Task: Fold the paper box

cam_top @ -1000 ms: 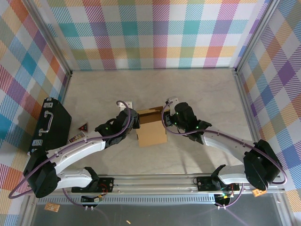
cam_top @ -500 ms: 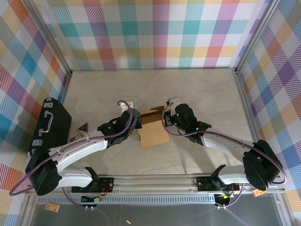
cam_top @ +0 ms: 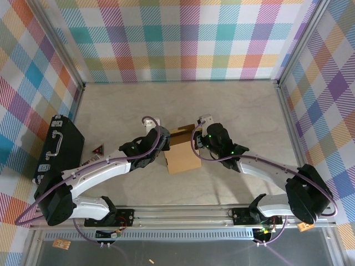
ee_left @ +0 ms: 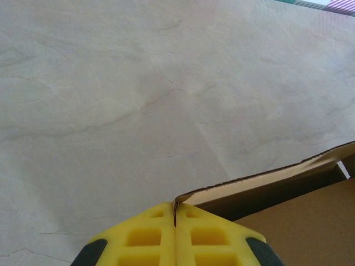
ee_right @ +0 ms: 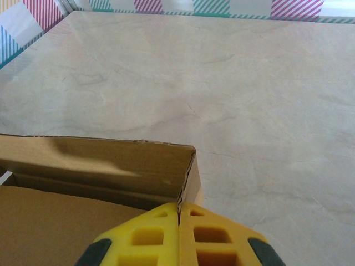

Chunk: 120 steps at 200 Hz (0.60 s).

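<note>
The paper box [cam_top: 183, 155] lies in the middle of the table [cam_top: 238, 105], between the two arms. Its far wall stands up. The left end effector [cam_top: 165, 145] is at the left side of the box; in the left wrist view its yellow fingers [ee_left: 161, 249] are pressed together on a thin cardboard edge. The right end effector [cam_top: 198, 142] is at the right side and pinches the corner of the standing wall. A black case [cam_top: 58, 147] lies at the left, well apart.
</note>
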Tool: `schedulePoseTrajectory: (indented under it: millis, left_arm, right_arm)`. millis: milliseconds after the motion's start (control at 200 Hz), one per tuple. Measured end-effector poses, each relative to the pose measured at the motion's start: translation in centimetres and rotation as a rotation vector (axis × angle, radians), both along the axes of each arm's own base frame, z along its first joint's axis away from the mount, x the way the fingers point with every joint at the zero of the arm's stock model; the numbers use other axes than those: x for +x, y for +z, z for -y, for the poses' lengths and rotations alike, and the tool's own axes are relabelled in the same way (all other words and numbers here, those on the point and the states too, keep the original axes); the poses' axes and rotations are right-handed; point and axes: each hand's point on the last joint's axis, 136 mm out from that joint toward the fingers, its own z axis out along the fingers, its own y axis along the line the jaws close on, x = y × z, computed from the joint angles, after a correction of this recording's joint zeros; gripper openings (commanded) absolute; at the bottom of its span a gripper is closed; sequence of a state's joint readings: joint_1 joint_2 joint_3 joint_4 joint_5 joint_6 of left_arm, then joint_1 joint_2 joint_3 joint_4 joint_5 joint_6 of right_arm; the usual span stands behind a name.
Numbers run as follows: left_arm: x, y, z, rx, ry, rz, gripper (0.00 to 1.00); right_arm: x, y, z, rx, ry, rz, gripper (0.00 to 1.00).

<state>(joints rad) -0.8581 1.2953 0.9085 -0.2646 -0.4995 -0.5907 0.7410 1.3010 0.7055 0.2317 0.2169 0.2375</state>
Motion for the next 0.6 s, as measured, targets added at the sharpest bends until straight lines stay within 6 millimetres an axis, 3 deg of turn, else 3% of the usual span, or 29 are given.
schedulePoseTrajectory:
  millis: [335, 600]
  left_arm:
    - [-0.1, 0.9, 0.3, 0.041, -0.034, 0.019, 0.41]
    - [-0.8, 2.8, 0.5, 0.019, -0.073, 0.060, 0.61]
  right_arm:
    - [1.3, 0.5, -1.2, 0.019, 0.015, 0.077, 0.01]
    - [1.5, 1.4, -2.0, 0.082, 0.040, 0.166, 0.01]
